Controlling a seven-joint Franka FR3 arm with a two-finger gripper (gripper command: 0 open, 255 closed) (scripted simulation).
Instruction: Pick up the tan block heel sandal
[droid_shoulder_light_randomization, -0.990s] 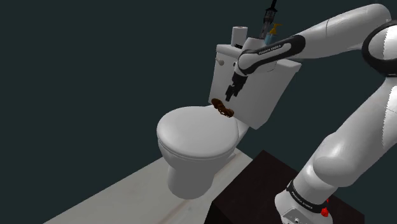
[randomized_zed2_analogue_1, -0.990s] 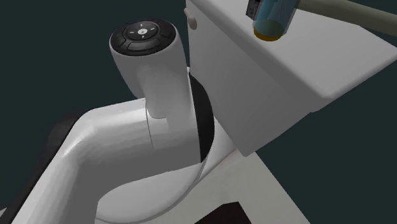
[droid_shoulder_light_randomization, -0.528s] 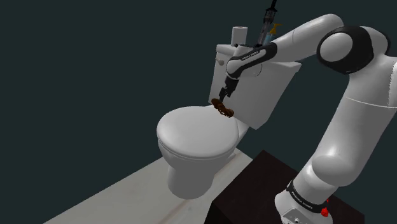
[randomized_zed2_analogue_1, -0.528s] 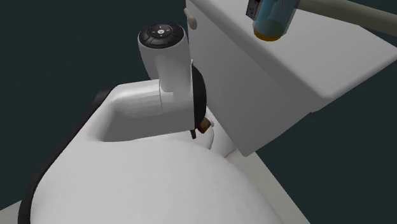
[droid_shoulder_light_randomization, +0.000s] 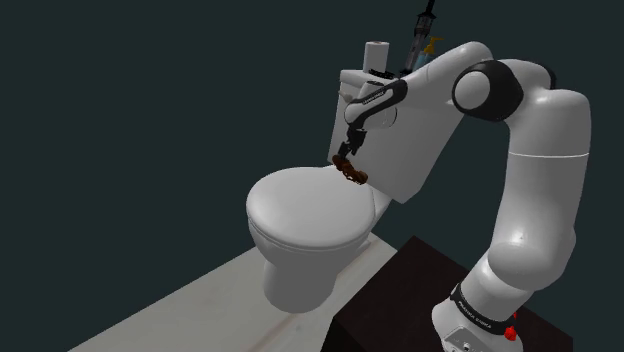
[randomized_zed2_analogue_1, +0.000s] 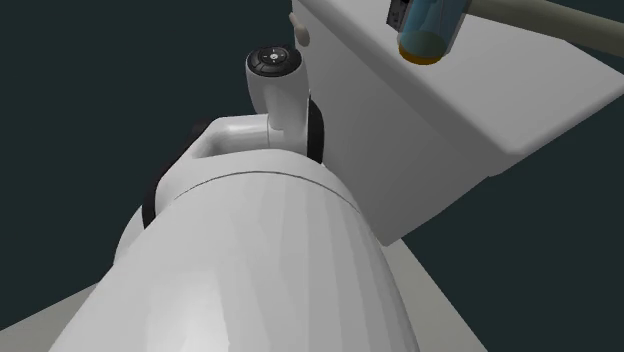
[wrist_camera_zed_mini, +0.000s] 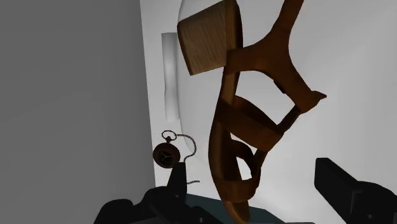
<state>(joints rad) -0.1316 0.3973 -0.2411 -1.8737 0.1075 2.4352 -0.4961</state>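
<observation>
Here, brown strappy sandal (wrist_camera_zed_mini: 228, 95), tan block heel, pincer (wrist_camera_zed_mini: 252, 172) wide open astride it, not touching.

Brown sandal (wrist_camera_zed_mini: 254, 118) lies untouched between the spread gripper (wrist_camera_zed_mini: 251, 175), pocket watch (wrist_camera_zed_mini: 167, 154) beside.

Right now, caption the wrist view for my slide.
Open claw poised around the brown sandal on the toilet, a pocket watch beside it.

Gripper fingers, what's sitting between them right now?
In the wrist view, the toe end of the brown sandal lies between the fingers of the open gripper, touching neither. A pocket watch rests just outside one finger.
</observation>
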